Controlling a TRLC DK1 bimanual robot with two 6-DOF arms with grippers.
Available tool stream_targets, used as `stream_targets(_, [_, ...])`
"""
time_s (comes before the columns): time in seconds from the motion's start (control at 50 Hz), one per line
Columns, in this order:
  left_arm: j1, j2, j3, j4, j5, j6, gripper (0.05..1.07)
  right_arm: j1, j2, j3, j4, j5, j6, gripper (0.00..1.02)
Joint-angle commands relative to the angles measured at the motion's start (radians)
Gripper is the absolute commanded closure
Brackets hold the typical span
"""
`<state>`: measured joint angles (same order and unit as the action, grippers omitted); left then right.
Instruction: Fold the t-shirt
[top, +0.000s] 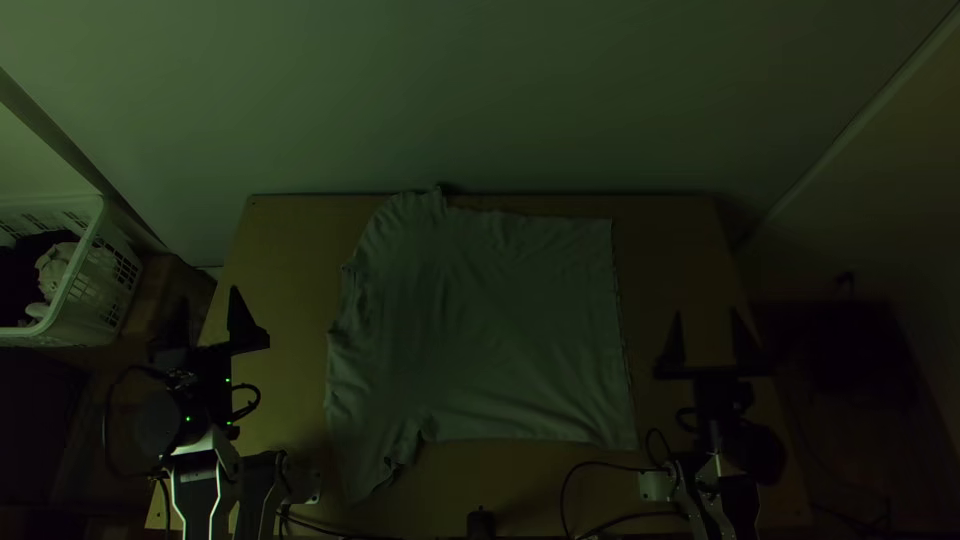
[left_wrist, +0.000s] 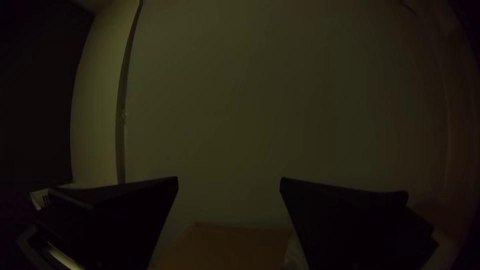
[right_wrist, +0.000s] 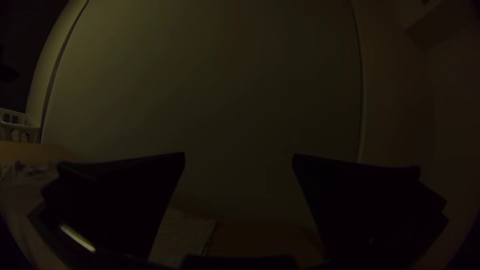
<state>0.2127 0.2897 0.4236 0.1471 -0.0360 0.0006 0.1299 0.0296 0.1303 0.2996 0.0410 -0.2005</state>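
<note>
Dim light falls on a plain pale wall (top: 500, 100) behind a light wooden table (top: 680, 260), whose far edge runs close along it. On the table the t-shirt (top: 490, 330) lies spread out, covering much of the middle. Its straight hem runs down the side facing the table's right edge, while the neck and shoulder side faces the left edge and looks more rumpled. One sleeve reaches up to the table's far edge; the other slants toward the near edge, with small folds bunched where it meets the body. Soft creases cross the cloth. The left gripper (top: 210, 296) is at the table's left edge, apart from the shirt, its two black fingers spread wide with nothing pinched between them. The right gripper (top: 706, 312) is between the hem and the table's right edge, its fingers also standing well apart and holding nothing. Beyond the table's left edge sits a white plastic basket (top: 121, 270) with slotted sides, holding some pale cloth (top: 55, 268) and something dark (top: 20, 275). At the middle of the near edge is a small dark object (top: 481, 523), too dim to make out
</note>
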Motion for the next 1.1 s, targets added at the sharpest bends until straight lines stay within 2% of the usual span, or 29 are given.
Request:
stream_targets(0.0, [-0.012,0.095,0.112,0.062,0.008,0.002,0.1,0.024,0.082,0.091,0.041,0.002,-0.043,0.04])
stream_targets(0.5, [-0.124,0.575,0.627,0.075,-0.007,0.002,0.1,-0.009,0.676,0.601,0.076,0.003,-0.036,0.04])
stream_targets(0.68, [-0.168,0.77,0.871,-0.069,-0.015,0.006,0.1,-0.018,0.868,0.775,0.07,0.016,-0.022,0.04])
stream_targets(0.82, [-0.21,0.919,1.063,-0.195,-0.018,0.007,0.1,-0.015,1.001,0.899,0.058,0.051,-0.022,0.04])
stream_targets(0.98, [-0.239,1.065,1.216,-0.233,-0.018,0.015,0.1,-0.01,1.149,1.059,-0.022,0.076,0.0,0.04])
stream_targets(1.08, [-0.249,1.149,1.299,-0.282,-0.016,0.013,0.1,-0.016,1.253,1.197,-0.166,0.08,0.052,0.04])
